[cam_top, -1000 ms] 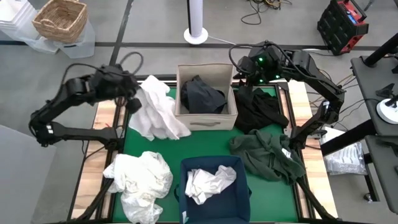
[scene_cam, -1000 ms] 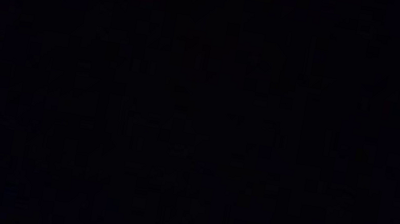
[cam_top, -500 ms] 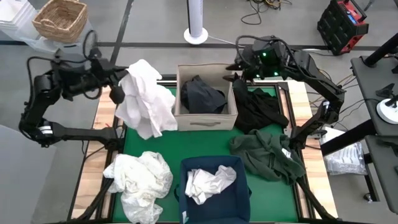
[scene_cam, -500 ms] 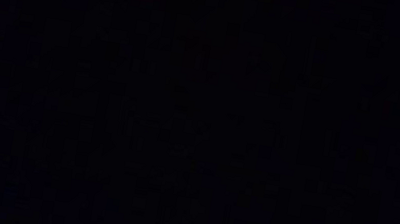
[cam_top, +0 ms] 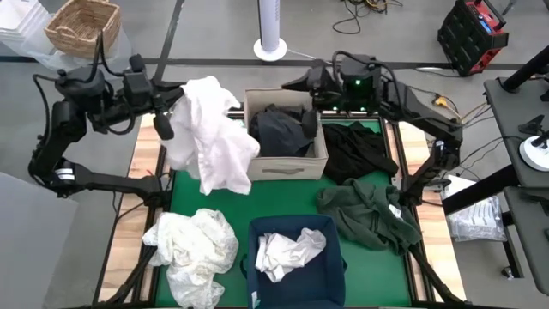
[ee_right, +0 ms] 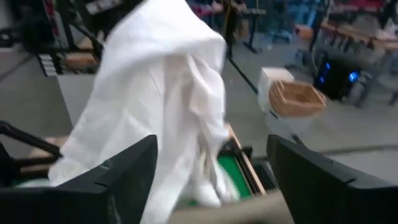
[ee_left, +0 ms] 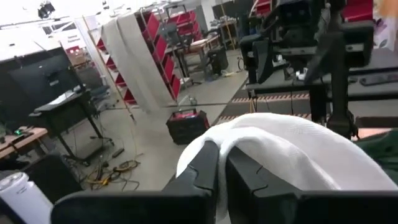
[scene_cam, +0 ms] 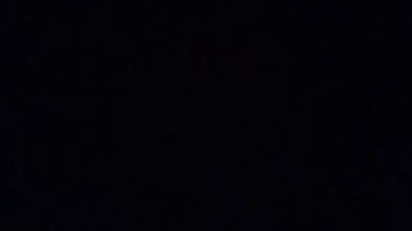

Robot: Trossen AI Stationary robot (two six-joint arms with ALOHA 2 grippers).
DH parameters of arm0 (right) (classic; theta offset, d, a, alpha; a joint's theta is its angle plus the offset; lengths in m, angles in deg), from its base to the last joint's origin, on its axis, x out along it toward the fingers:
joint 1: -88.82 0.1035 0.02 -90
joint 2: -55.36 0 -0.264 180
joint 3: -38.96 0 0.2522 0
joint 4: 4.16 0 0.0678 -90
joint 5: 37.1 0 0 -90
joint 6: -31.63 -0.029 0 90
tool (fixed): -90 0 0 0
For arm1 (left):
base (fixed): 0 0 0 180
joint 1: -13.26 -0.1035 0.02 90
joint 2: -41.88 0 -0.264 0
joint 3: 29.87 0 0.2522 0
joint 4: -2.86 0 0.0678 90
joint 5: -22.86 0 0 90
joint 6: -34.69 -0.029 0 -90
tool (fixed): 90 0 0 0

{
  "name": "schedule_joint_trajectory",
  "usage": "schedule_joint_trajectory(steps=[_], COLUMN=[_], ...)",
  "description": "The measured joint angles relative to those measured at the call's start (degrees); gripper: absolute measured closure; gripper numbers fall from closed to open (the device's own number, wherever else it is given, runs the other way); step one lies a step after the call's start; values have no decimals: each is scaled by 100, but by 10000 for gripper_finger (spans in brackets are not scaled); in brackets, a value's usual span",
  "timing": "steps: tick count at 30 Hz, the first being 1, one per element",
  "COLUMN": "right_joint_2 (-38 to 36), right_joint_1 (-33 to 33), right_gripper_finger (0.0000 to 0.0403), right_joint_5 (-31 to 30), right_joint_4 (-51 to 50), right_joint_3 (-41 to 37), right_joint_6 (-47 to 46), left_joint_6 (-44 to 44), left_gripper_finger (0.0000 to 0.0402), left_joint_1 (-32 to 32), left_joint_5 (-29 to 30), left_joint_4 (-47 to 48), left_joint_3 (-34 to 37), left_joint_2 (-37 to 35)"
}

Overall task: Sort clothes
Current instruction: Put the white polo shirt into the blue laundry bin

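Low view fully black; right wrist view motion-blurred; overhead evenly lit.

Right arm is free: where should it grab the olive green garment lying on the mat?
Probably the raised bunched ridge near the middle of the olive green garment, from straight above. The cloth lies crumpled and spread flat at its edges, and the right gripper, open, is over the beige box.

A beige fabric box point(cam_top: 284, 160) stands at the back of the green table point(cam_top: 287, 202), a navy bin point(cam_top: 292, 230) at the front. A wicker basket point(cam_top: 83, 27) sits on plastic bins and a red toolbox point(cam_top: 473, 33) on the floor.
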Motion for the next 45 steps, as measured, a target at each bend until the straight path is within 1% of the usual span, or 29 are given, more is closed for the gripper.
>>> schedule_joint_trajectory(steps=[6,11,19,21,24,27,30,35,37,40,43,45], right_joint_2=[293,524,888,971,1091,1225,1336,1408,1428,1445,1484,1502], right_joint_1=[206,313,383,388,411,439,495,531,529,525,533,533], right_gripper_finger=[62,43,41,41,41,41,41,42,47,71,108,139], right_joint_5=[0,0,18,150,160,260,298,313,310,311,326,419], right_joint_4=[603,1278,2214,2255,2298,2366,2539,2714,2818,2998,3022,3012], right_joint_3=[0,0,0,27,60,61,61,61,57,57,59,59], right_joint_6=[-2,-226,-583,-641,-754,-767,-766,-686,-643,-616,-617,-695], left_joint_6=[10,31,141,141,139,141,141,154,215,268,268,268], left_gripper_finger=[401,401,401,401,401,401,401,401,401,401,401,401], left_joint_1=[129,214,390,456,580,669,776,925,970,1028,1078,1107], left_joint_5=[-11,-11,-98,-143,-181,-331,-356,-361,-360,-378,-490,-494], left_joint_4=[-534,-1046,-1249,-1306,-1505,-1875,-2164,-2289,-2300,-2436,-2660,-2764], left_joint_3=[0,2,2,2,4,4,4,4,4,4,4,7], left_joint_2=[304,482,763,850,964,1039,1114,1254,1306,1420,1531,1575])
